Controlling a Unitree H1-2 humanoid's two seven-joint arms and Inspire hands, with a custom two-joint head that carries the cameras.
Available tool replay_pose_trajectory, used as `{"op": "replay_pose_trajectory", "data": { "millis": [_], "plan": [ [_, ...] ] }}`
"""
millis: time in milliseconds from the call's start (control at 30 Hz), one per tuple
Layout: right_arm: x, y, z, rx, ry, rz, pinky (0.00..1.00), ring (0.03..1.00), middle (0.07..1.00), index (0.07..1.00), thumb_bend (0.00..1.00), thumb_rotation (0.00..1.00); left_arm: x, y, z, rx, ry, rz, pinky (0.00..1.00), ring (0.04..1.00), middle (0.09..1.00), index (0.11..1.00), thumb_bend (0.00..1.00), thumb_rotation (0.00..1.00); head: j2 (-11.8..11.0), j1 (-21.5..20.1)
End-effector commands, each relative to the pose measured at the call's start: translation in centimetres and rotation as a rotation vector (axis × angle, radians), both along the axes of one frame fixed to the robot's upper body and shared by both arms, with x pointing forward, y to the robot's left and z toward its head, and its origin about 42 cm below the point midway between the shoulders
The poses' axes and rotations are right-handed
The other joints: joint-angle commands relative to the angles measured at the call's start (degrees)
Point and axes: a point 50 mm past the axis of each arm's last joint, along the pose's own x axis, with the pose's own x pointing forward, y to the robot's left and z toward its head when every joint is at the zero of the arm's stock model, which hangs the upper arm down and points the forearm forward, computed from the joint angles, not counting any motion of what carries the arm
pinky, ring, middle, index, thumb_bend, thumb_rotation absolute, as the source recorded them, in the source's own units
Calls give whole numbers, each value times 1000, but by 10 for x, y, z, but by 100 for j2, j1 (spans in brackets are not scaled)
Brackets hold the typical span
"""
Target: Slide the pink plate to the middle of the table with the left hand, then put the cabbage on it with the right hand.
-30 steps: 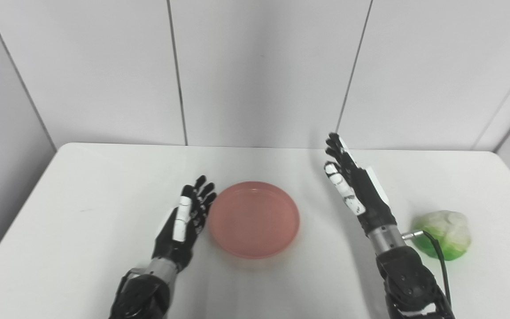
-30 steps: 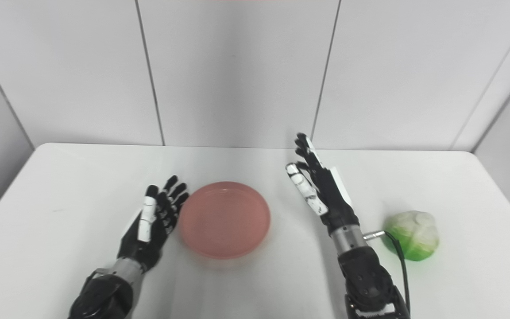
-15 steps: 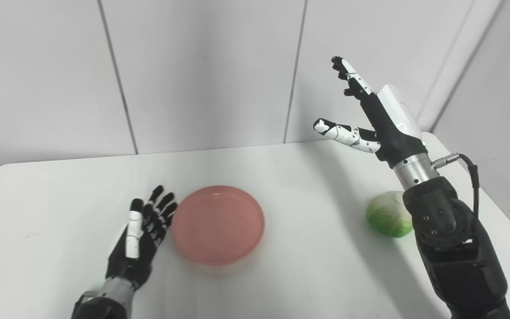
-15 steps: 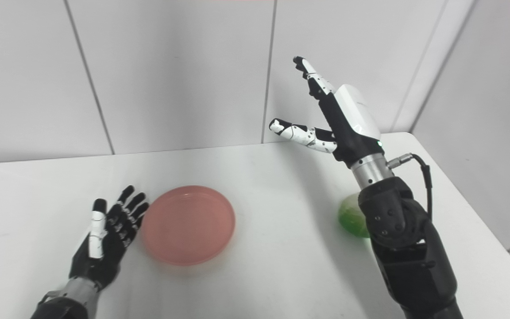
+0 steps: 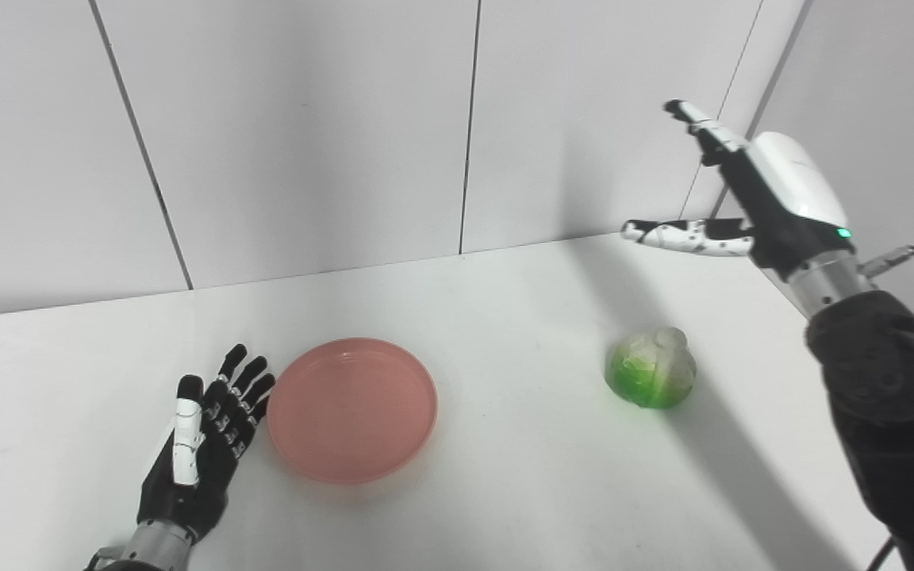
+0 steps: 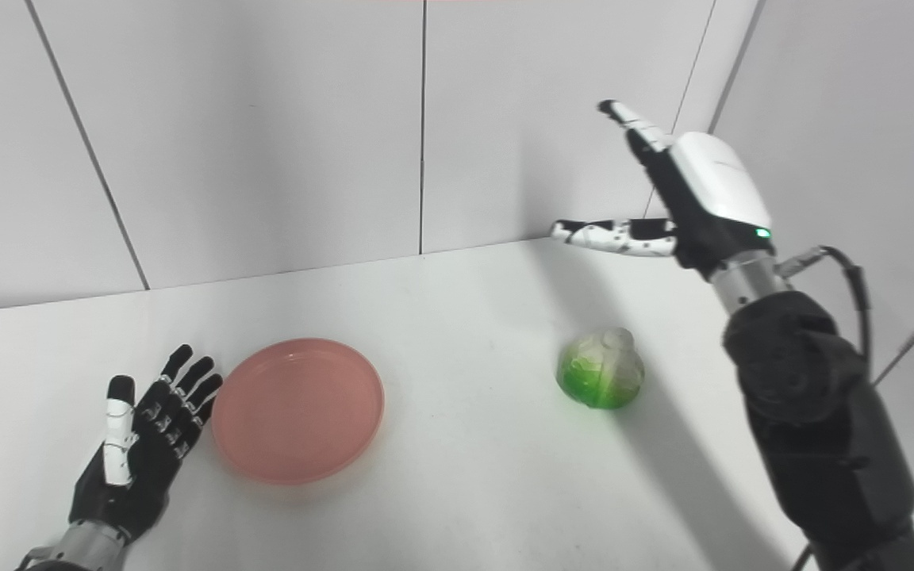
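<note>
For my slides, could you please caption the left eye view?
Right hand open above cabbage; left hand open beside pink plate.

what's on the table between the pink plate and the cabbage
Nothing: between the pink plate and the cabbage the table is bare in both eye views.

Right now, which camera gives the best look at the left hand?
The left eye view: the left hand sits further inside the frame, fingers spread beside the pink plate. The right eye view shows it whole too, nearer the corner.
</note>
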Motion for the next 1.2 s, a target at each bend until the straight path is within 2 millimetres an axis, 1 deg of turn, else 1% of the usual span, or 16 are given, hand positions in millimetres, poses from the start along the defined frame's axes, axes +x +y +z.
{"op": "replay_pose_trajectory", "data": {
  "millis": [0, 100, 133, 233, 333, 400, 433, 533, 700, 733, 867, 967, 1067, 1100, 1167],
  "plan": [
    [-8, -13, 9, -33, 2, -30, 840, 915, 929, 934, 1000, 540, -9, 16, -24, 37, 93, 20, 954, 960, 965, 973, 885, 1000, 10, -57],
    [-11, -23, -2, -52, 95, -97, 801, 901, 936, 947, 1000, 573, -8, 22, -25, 41, 84, 26, 956, 958, 963, 970, 881, 1000, 30, -154],
    [-12, -25, -4, -54, 112, -108, 802, 899, 934, 949, 1000, 576, -8, 23, -25, 42, 82, 28, 946, 951, 957, 963, 884, 1000, 30, -154],
    [-11, -33, -20, -53, 154, -152, 792, 889, 923, 943, 1000, 590, -8, 28, -26, 47, 79, 30, 946, 951, 958, 963, 883, 1000, 25, -231],
    [-9, -38, -32, -35, 201, -174, 803, 904, 939, 952, 1000, 587, -8, 32, -27, 54, 82, 31, 952, 951, 957, 963, 884, 1000, 51, -286],
    [-7, -38, -37, 5, 234, -177, 797, 917, 958, 968, 1000, 559, -8, 35, -27, 56, 84, 29, 958, 952, 956, 964, 891, 1000, 96, -324],
    [-7, -38, -39, 26, 242, -168, 817, 926, 963, 970, 1000, 516, -8, 36, -27, 54, 84, 30, 958, 948, 955, 964, 898, 993, 121, -331],
    [-4, -40, -44, 55, 260, -150, 851, 941, 964, 970, 1000, 483, -8, 40, -27, 56, 86, 31, 956, 946, 952, 962, 894, 997, 143, -347],
    [3, -48, -56, 78, 319, -145, 863, 945, 962, 965, 1000, 548, -7, 43, -27, 59, 89, 40, 937, 935, 942, 951, 884, 993, 176, -360],
    [5, -49, -59, 72, 332, -149, 853, 941, 964, 963, 1000, 581, -7, 44, -27, 58, 90, 40, 941, 938, 945, 956, 880, 992, 181, -359],
    [13, -49, -72, 83, 350, -123, 845, 926, 948, 959, 1000, 563, -7, 47, -26, 60, 91, 35, 944, 942, 947, 957, 875, 993, 212, -381],
    [19, -48, -80, 107, 373, -123, 858, 939, 957, 962, 1000, 540, -7, 48, -25, 64, 98, 38, 946, 941, 947, 960, 875, 987, 223, -396],
    [18, -47, -84, 115, 397, -132, 849, 942, 959, 962, 1000, 527, -7, 48, -24, 63, 104, 42, 949, 941, 949, 963, 875, 980, 230, -402],
    [17, -47, -84, 116, 405, -136, 875, 956, 967, 964, 1000, 529, -7, 48, -24, 61, 104, 42, 949, 941, 950, 962, 875, 973, 230, -402],
    [15, -46, -84, 115, 428, -135, 886, 966, 976, 970, 1000, 536, -8, 49, -23, 61, 102, 34, 954, 946, 955, 964, 874, 978, 267, -403]
  ]
}}
